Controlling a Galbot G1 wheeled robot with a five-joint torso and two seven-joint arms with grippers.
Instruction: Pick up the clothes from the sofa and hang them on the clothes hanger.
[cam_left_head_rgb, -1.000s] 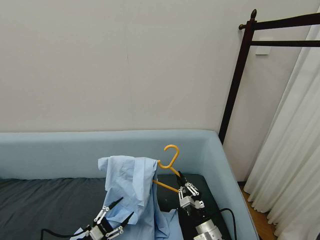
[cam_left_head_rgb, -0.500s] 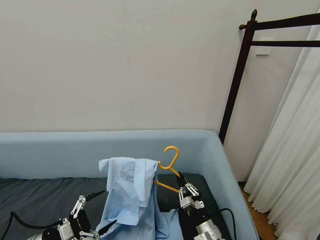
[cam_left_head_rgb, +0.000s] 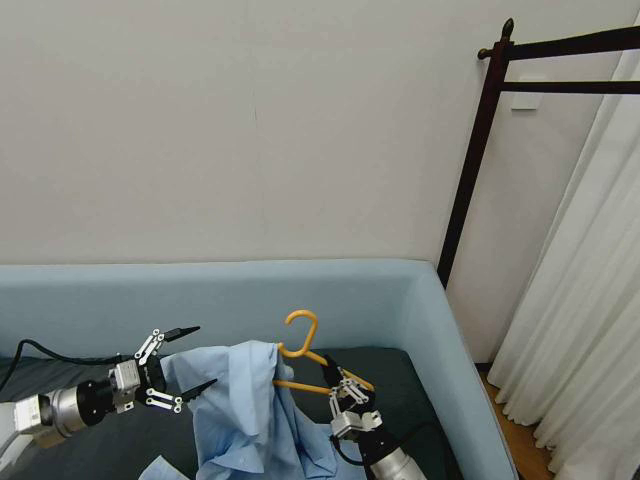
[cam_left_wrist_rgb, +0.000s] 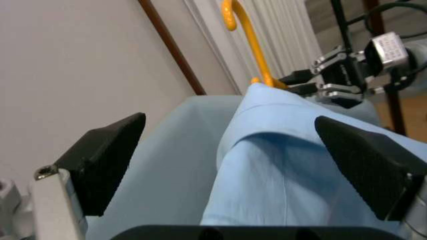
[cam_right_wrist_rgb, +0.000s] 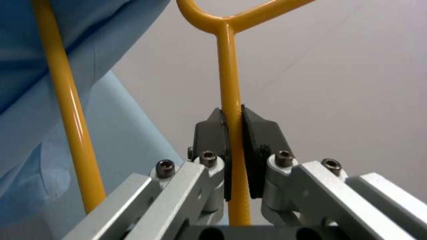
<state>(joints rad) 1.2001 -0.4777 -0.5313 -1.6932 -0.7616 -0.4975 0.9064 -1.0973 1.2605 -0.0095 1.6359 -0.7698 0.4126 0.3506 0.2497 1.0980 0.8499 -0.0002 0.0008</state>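
A light blue shirt (cam_left_head_rgb: 245, 410) hangs on an orange hanger (cam_left_head_rgb: 300, 330) above the sofa's dark seat. My right gripper (cam_left_head_rgb: 345, 388) is shut on the hanger's upper arm, and the right wrist view shows the pads (cam_right_wrist_rgb: 253, 145) clamping the orange hanger (cam_right_wrist_rgb: 229, 75) beside the shirt (cam_right_wrist_rgb: 87, 30). My left gripper (cam_left_head_rgb: 206, 355) is open at the shirt's left edge and holds nothing. In its wrist view the fingers (cam_left_wrist_rgb: 100, 150) frame the shirt (cam_left_wrist_rgb: 280, 165), with the hanger hook (cam_left_wrist_rgb: 243, 35) and the right gripper (cam_left_wrist_rgb: 297, 82) beyond.
A dark wooden clothes rack (cam_left_head_rgb: 478, 150) stands at the right behind the sofa's end. White curtains (cam_left_head_rgb: 590, 300) hang farther right. The pale blue sofa back (cam_left_head_rgb: 150, 295) runs along a bare wall.
The right gripper has carried the hanger and shirt to the left and slightly down. The left gripper, still open, has swung left and up from under the shirt to its left edge.
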